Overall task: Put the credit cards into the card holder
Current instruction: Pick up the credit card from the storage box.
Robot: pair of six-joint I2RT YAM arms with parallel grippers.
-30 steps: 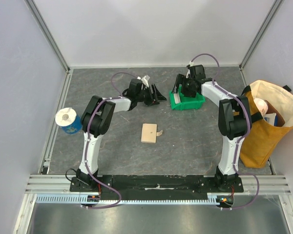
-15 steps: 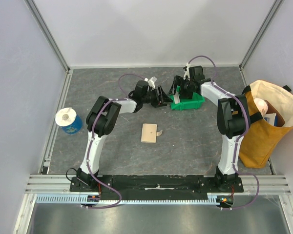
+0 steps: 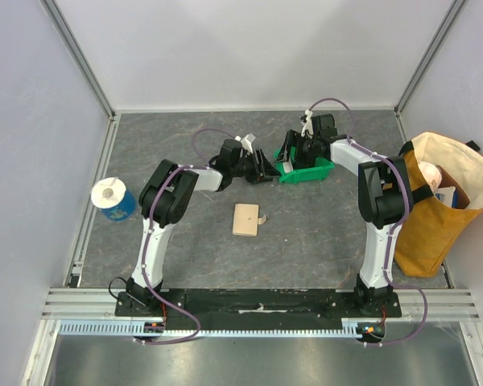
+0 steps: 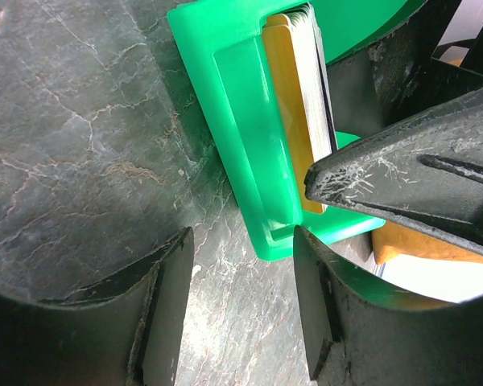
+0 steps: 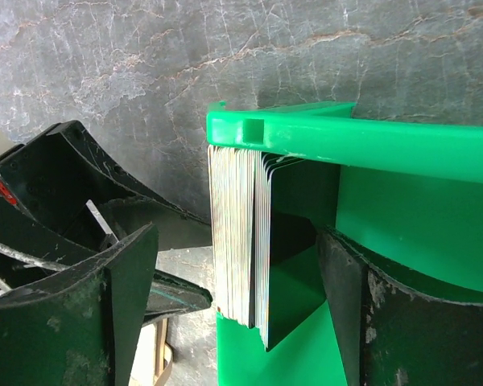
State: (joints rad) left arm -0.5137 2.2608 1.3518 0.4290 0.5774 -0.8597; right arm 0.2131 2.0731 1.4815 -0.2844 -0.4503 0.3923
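Standing packed on edge in the green bin [image 5: 370,145], the credit cards [image 5: 241,241] look thin, stiff, slick; better pinch a top edge. Right gripper [image 5: 233,314] hangs wide open over them, left gripper [image 4: 241,289] gapes nearby, both empty.

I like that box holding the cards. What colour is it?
The box is bright green, clearest in the right wrist view.

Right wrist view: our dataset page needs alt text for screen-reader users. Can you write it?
A tight stack of credit cards stands on edge against one wall of a green bin, framed between the two black fingers of the open right pincer. Grey marbled tabletop lies beyond.
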